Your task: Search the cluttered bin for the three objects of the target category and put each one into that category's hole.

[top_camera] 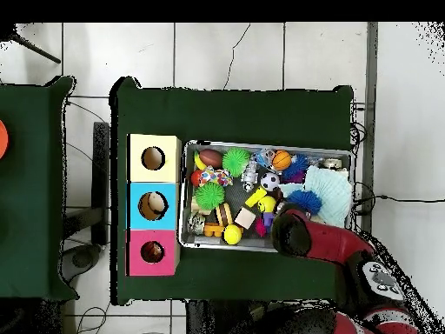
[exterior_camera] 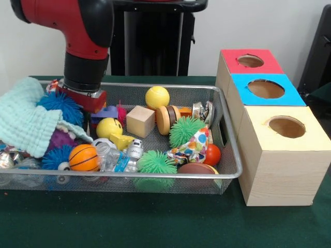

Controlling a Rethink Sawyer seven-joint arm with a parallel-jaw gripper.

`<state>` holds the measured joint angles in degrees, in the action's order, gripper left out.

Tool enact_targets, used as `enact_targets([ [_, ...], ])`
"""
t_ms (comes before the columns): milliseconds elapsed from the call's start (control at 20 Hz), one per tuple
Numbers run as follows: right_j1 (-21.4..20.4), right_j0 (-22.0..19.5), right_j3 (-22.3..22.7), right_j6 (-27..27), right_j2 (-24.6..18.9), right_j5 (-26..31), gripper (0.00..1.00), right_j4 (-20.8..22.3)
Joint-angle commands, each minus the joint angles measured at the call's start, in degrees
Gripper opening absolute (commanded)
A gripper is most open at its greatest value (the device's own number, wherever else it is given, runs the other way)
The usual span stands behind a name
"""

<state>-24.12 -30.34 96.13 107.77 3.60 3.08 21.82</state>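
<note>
While the red arm (exterior_camera: 77, 31) reaches down into the bin (exterior_camera: 155, 87), its tool's state is hidden, so I cannot tell.
The wrist sits low at the bin's far edge, beside a blue spiky ball (exterior_camera: 59, 106) and mint cloth (exterior_camera: 23, 121). The bin rests on the green desk (exterior_camera: 155, 222), probably touching the three boxes (exterior_camera: 279, 150).

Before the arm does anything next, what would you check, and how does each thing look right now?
1. Arm over the bin: ok, it hangs above the far corner by the pale blue cloth.
2. Jaws open or shut: cannot tell, hidden beneath the wrist.
3. Holding anything: cannot tell.
4. Holes in the yellow box, blue box and red box unblocked: ok.
5. Toys lying free: not ok, the cloth covers some.
</note>
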Motion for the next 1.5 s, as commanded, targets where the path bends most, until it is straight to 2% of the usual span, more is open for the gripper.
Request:
enact_targets([
  [50, 1.44, -0.28, 4.86, 0.22, -3.85, 6.07, 1.00, 3.59],
  [250, 1.24, 4.20, 4.93, 3.36, 1.23, 3.20, 1.00, 3.72],
  [350, 0.84, 4.09, 6.03, 4.43, 1.14, 3.51, 1.00, 2.81],
  [500, 0.23, 3.74, 6.62, 3.38, 0.50, 2.62, 1.00, 3.86],
  [600, -0.65, 5.07, 7.26, 4.36, 2.22, 0.81, 1.00, 4.06],
  [750, -4.55, 8.43, 8.84, 4.99, 5.27, 0.86, 1.00, 4.33],
  [1000, -10.65, 14.34, 10.30, 4.89, 10.72, 4.70, 1.00, 3.54],
  [1100, -12.26, 14.83, 11.14, 4.50, 10.93, 7.21, 1.00, 2.53],
  [1150, -12.92, 14.52, 11.68, 4.07, 10.41, 8.19, 1.00, 2.17],
  [1350, -15.51, 7.18, 15.25, 0.85, 1.50, 11.31, 1.00, 0.58],
  [1500, -13.77, 1.45, 16.45, 0.00, -5.45, 11.07, 1.00, -0.09],
])
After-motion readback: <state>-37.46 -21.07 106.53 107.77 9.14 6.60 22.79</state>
